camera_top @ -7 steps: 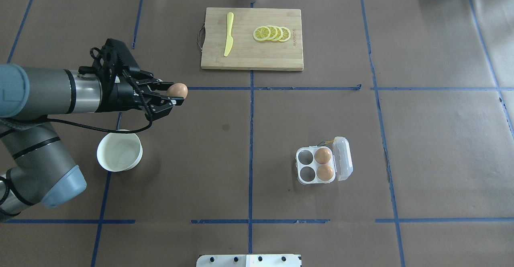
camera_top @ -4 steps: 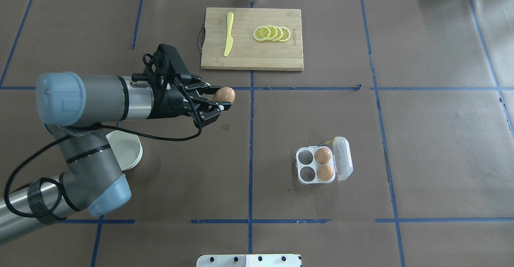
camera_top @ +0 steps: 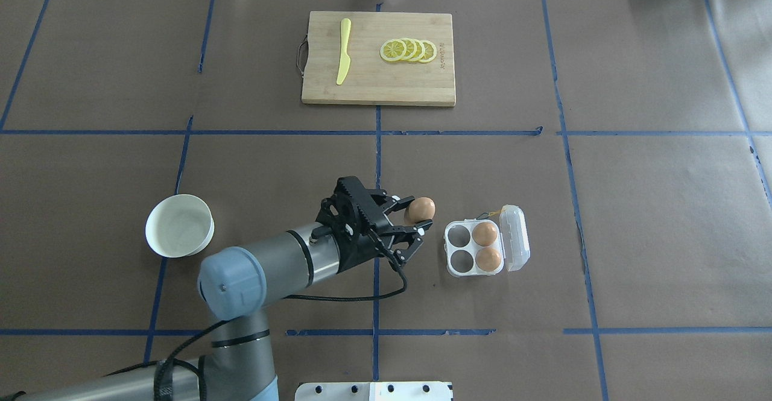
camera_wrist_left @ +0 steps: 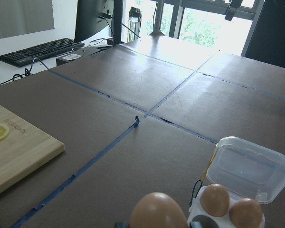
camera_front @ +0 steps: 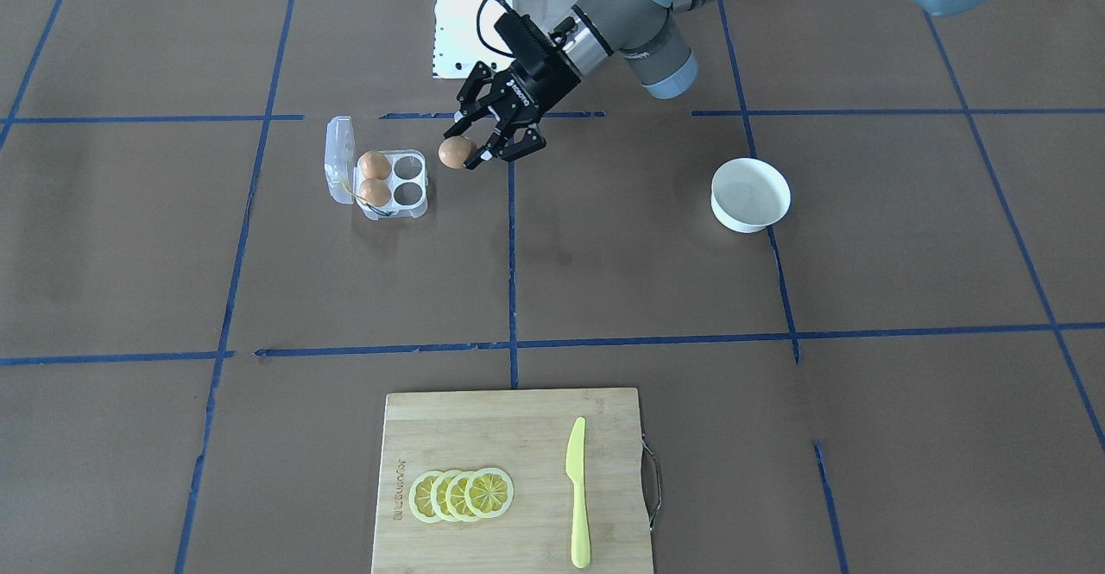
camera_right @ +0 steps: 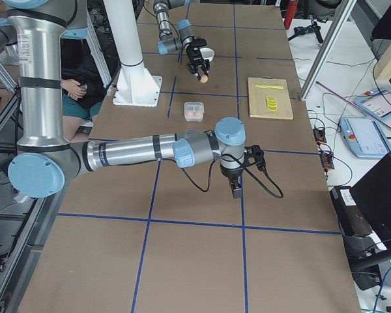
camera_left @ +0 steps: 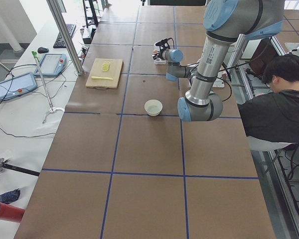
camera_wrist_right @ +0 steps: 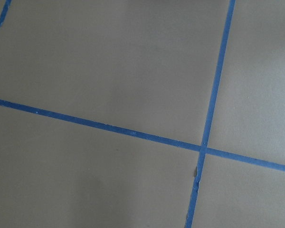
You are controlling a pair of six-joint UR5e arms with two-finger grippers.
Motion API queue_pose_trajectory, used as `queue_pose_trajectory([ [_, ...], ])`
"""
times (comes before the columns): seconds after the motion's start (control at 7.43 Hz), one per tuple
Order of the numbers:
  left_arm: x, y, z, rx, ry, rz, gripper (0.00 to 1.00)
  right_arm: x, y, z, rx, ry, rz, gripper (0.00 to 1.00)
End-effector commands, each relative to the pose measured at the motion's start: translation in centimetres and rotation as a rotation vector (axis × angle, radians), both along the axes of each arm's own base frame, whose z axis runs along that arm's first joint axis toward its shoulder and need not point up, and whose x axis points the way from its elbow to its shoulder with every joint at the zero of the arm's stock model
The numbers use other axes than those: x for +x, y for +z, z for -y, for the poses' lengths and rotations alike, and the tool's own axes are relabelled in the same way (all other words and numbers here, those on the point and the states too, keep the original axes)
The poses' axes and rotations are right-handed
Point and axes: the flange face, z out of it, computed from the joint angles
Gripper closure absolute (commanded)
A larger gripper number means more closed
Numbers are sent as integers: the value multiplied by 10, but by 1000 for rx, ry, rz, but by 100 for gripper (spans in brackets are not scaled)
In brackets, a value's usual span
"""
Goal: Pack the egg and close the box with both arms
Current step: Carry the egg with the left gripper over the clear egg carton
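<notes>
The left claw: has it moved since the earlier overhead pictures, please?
Yes. In the overhead view the left claw, shut on the egg, has travelled rightward and nearer the robot, away from the white bowl, to just left of the box.

The surface point(camera_top: 663, 238) is covered in brown paper, marked into large squares by blue tape lines point(camera_top: 377, 166). Past one corner, tall windows point(camera_wrist_left: 204, 28) let in bright daylight behind a dark monitor point(camera_wrist_left: 90, 21) and a black keyboard point(camera_wrist_left: 40, 51) on a white desk point(camera_wrist_left: 19, 69). A slanted metal post point(camera_left: 65, 35) rises at one long edge, beside a pale side bench point(camera_left: 20, 114).
</notes>
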Motion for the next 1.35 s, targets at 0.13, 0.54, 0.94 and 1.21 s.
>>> queue_pose_trajectory([
  [0.13,63,-18,-20,-23,-9,21,100,0,1,0,-2,1,0,0],
  [0.54,91,-28,-30,-32,-13,36,79,1,0,0,1,2,-1,0],
  [0.94,89,-31,-31,-31,-12,28,17,1,-1,0,2,2,-1,0],
  [1.21,85,-31,-32,-30,-8,12,0,0,0,0,0,1,-1,0],
])
